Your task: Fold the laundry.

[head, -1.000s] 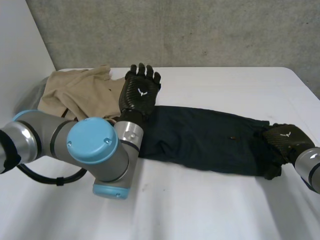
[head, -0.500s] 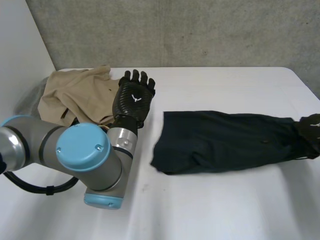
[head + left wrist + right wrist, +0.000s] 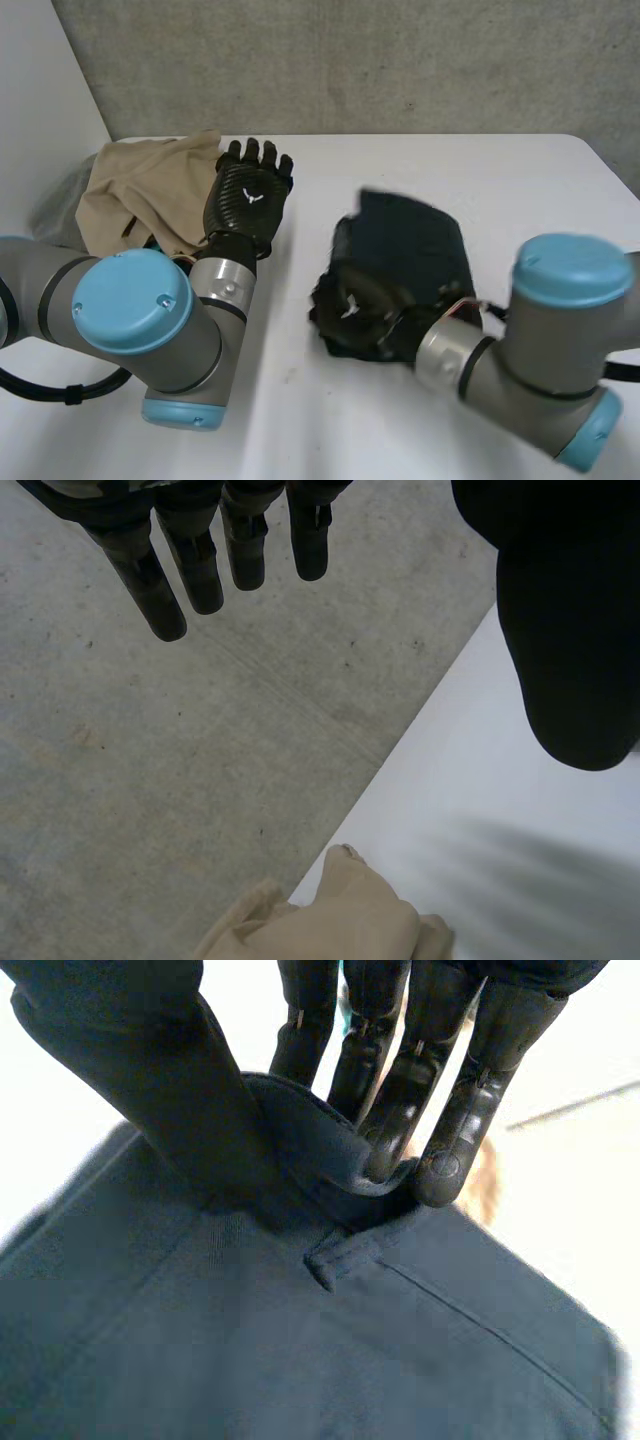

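A dark navy garment [image 3: 410, 245] lies doubled over itself in the middle of the white table [image 3: 500, 170]. My right hand [image 3: 352, 305] sits at its near left end, shut on the cloth. In the right wrist view the thumb and fingers [image 3: 400, 1080] pinch a fold of the navy garment [image 3: 300, 1360] beside a belt loop. My left hand [image 3: 248, 195] hovers open with straight fingers [image 3: 200, 560] at the right edge of a crumpled beige garment [image 3: 140, 185], holding nothing. A bit of the beige garment [image 3: 340, 920] lies beyond its palm.
A grey concrete wall [image 3: 350, 60] rises behind the table's far edge. My left arm's elbow [image 3: 135, 310] and right arm's elbow [image 3: 560, 340] bulk over the near part of the table. Bare tabletop lies between the two garments.
My right hand closed on the navy garment's right end and carried it leftward, doubling the cloth over itself. The left hand drew back a little to the left.
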Robot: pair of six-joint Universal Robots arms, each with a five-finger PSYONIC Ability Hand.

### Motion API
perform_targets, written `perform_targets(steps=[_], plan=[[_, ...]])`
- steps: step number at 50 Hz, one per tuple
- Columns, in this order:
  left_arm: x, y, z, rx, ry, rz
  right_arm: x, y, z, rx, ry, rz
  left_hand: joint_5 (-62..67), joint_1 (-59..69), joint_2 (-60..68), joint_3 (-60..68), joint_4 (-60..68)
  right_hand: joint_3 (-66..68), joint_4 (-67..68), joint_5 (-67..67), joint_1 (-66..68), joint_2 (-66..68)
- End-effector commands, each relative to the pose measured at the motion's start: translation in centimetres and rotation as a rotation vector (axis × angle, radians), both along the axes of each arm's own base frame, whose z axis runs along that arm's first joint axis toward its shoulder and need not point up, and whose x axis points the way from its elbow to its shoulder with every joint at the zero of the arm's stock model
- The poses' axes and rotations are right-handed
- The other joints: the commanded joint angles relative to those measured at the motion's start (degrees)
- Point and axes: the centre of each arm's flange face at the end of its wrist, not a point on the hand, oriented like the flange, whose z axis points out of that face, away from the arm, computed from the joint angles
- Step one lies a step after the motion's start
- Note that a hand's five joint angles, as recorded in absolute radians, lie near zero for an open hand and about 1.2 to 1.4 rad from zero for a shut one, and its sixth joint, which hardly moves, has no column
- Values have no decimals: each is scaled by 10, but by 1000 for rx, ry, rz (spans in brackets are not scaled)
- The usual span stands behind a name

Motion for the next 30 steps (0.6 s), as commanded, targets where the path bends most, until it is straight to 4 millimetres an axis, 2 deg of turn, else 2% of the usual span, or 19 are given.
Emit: perform_targets(steps=[1,5,6,7,9,10,13,14,18,20,22,30], plan=[[-5,-5,9,-29,22,1,2,0,0,63,-13,-50,-25,-9,-15,-20,-16,-560,-556,-543,-443,-547],[-12,-10,23,-62,63,-3,-14,-19,44,205,-212,-203,-25,-9,-15,-20,-16,-560,-556,-543,-443,-547],[-13,-11,27,-66,77,-4,-23,-28,60,302,-318,-273,-25,-9,-15,-20,-16,-560,-556,-543,-443,-547],[-17,-11,32,-70,106,-12,-28,-33,67,347,-375,-313,-25,-9,-15,-20,-16,-560,-556,-543,-443,-547],[-22,-8,37,-65,139,-30,-36,-44,78,442,-479,-381,-25,-9,-15,-20,-16,-560,-556,-543,-443,-547],[-25,-5,39,-57,154,-43,-47,-54,87,528,-569,-449,-25,-9,-15,-20,-16,-560,-556,-543,-443,-547],[-36,11,44,4,196,-104,-66,-71,94,602,-670,-539,-25,-9,-15,-20,-16,-560,-556,-543,-443,-547],[-39,14,44,26,203,-117,-78,-79,96,622,-701,-595,-25,-9,-15,-20,-16,-560,-556,-543,-443,-547],[-51,28,30,166,197,-177,-99,-92,83,679,-654,-716,-25,-9,-14,-20,-16,-560,-556,-543,-443,-547],[-59,37,14,255,171,-212,-98,-96,73,713,-616,-743,-20,-4,-9,-15,-11,-560,-556,-543,-443,-547],[-63,42,-3,325,132,-224,-98,-105,55,755,-560,-792,-20,-4,-9,-15,-10,-560,-556,-543,-443,-547],[-65,39,-57,484,-30,-183,-99,-125,7,772,-397,-909,-13,3,-3,-8,-4,-560,-556,-543,-443,-547]])
